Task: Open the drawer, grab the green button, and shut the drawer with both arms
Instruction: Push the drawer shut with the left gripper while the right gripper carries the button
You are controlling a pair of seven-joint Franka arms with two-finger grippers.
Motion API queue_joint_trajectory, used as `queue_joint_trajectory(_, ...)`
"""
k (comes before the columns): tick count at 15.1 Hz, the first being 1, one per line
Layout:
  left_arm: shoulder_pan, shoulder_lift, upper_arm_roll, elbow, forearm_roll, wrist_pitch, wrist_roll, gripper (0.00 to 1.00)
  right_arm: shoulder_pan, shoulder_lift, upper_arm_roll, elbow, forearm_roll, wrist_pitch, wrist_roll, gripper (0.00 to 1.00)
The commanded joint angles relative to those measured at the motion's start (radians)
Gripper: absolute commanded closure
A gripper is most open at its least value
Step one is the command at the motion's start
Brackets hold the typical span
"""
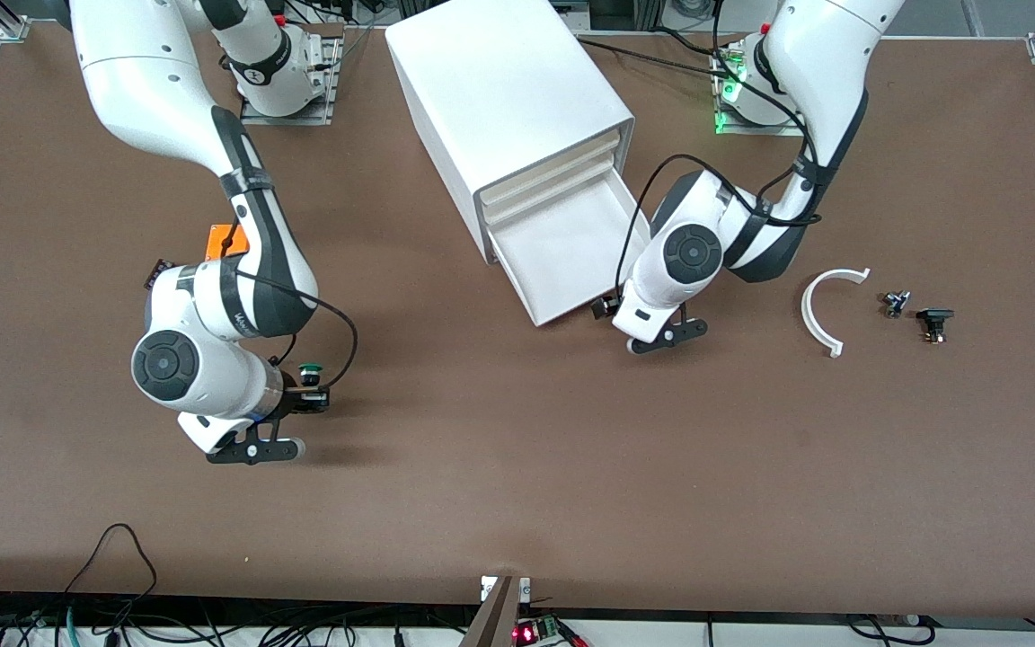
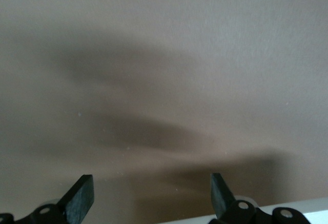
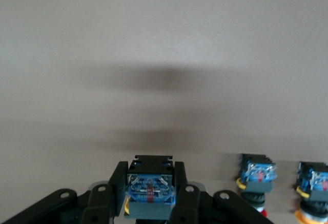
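The drawer (image 1: 562,256), lowest in the white cabinet (image 1: 499,81), stands pulled out, its inside bare. My right gripper (image 1: 309,400) (image 3: 150,174) is well above the table toward the right arm's end, shut on the button (image 1: 308,369) (image 3: 151,188). The front view shows the button's green cap, the right wrist view its black and blue block between the fingers. My left gripper (image 1: 605,307) (image 2: 151,193) sits open with nothing between its fingers, beside the drawer's front corner on the side toward the left arm's end, with a white edge (image 2: 297,208) just beside one finger.
Two more buttons, one red-capped (image 3: 256,177) and one yellow-capped (image 3: 312,182), stand on the table near the right gripper. An orange plate (image 1: 228,241) lies under the right arm. A white curved piece (image 1: 821,310) and two small dark parts (image 1: 895,303) (image 1: 933,322) lie toward the left arm's end.
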Motion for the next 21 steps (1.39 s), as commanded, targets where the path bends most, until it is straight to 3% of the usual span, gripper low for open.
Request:
queue_joint_trajectory(1,-0.028,0.007,0.001,-0.008,0.029,0.01,-0.049,0.0,-0.01,-0.095,0.01,-0.209,0.019,0.134,-0.068,1.0)
queue_joint_trajectory(4,-0.043,0.007,-0.014,-0.01,0.015,-0.04,-0.055,0.0,-0.01,-0.097,0.013,-0.284,0.019,0.223,-0.069,1.0)
queue_joint_trajectory(7,-0.041,-0.001,-0.073,-0.01,0.01,-0.146,-0.056,0.0,-0.01,-0.092,0.013,-0.336,0.019,0.311,-0.071,1.0)
queue_joint_trajectory(15,-0.05,0.008,-0.164,-0.013,0.01,-0.153,-0.058,0.0,-0.012,-0.083,0.018,-0.364,0.052,0.337,-0.068,1.0)
queue_joint_trajectory(16,-0.05,0.008,-0.172,-0.018,0.009,-0.152,-0.058,0.0,-0.012,-0.083,0.018,-0.364,0.052,0.335,-0.063,0.93)
queue_joint_trajectory(17,-0.047,0.007,-0.186,-0.025,0.009,-0.157,-0.058,0.0,-0.013,-0.083,0.018,-0.364,0.052,0.335,-0.062,0.73)
queue_joint_trajectory(19,-0.044,0.007,-0.196,-0.039,0.009,-0.157,-0.058,0.0,-0.023,-0.083,0.018,-0.359,0.052,0.331,-0.059,0.12)
queue_joint_trajectory(20,-0.045,0.005,-0.199,-0.045,0.007,-0.157,-0.058,0.0,-0.026,-0.086,0.018,-0.353,0.052,0.326,-0.062,0.0)
queue_joint_trajectory(21,-0.039,0.005,-0.215,-0.048,-0.001,-0.157,-0.058,0.0,-0.027,-0.092,0.016,-0.35,0.052,0.325,-0.066,0.0)
